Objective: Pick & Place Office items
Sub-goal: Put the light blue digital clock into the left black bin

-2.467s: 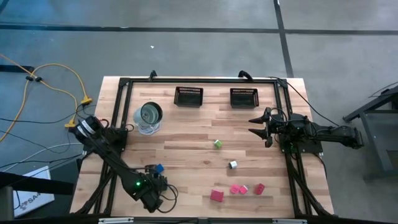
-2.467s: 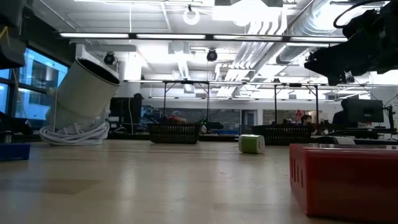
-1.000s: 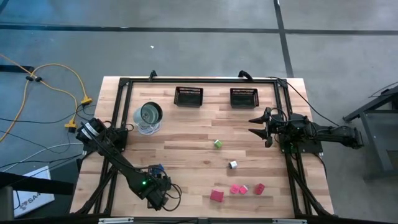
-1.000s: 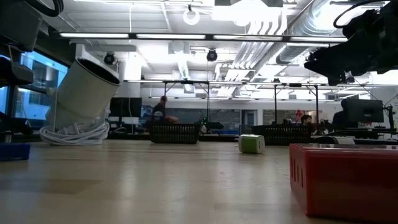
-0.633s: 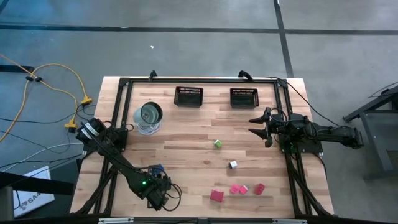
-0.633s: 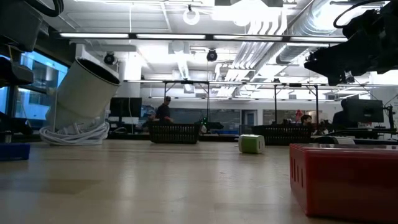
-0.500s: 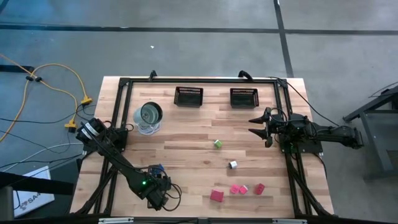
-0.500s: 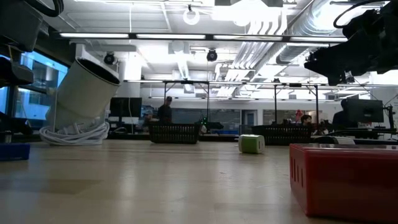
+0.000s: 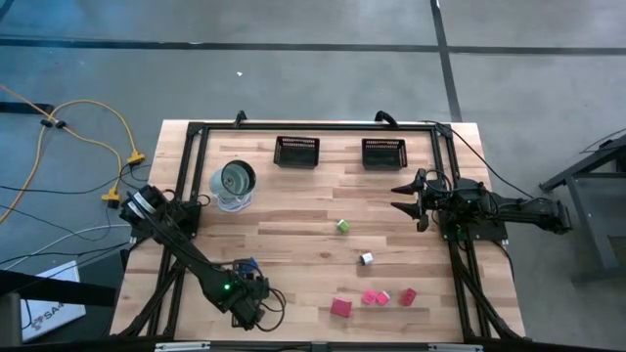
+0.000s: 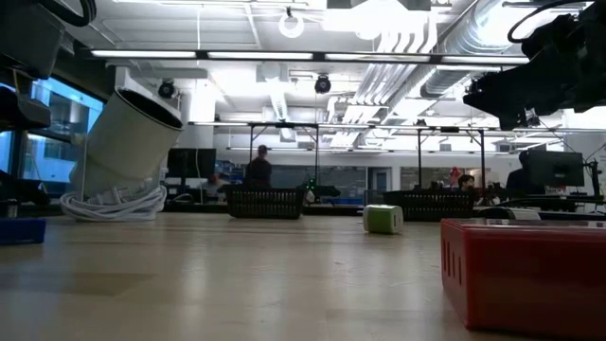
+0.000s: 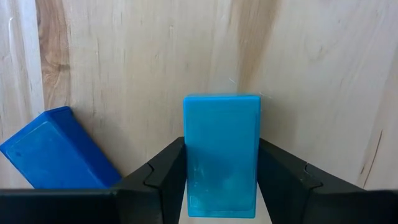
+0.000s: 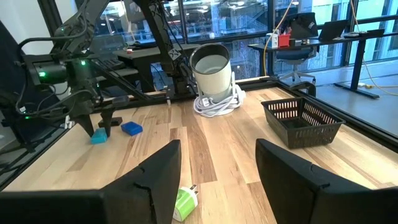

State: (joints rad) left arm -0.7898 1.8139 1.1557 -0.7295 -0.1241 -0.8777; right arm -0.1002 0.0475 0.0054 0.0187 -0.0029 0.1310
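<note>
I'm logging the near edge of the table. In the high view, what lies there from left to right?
Left tool shut on the teal piece → red block → two pink pieces → red piece.

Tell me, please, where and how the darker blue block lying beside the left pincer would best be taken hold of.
Probably from straight above, across its two long flat sides. The darker blue block lies flat and skewed on the table, so the wrist should turn to match. The left pincer is busy, closed on the teal block just beside it.
</note>
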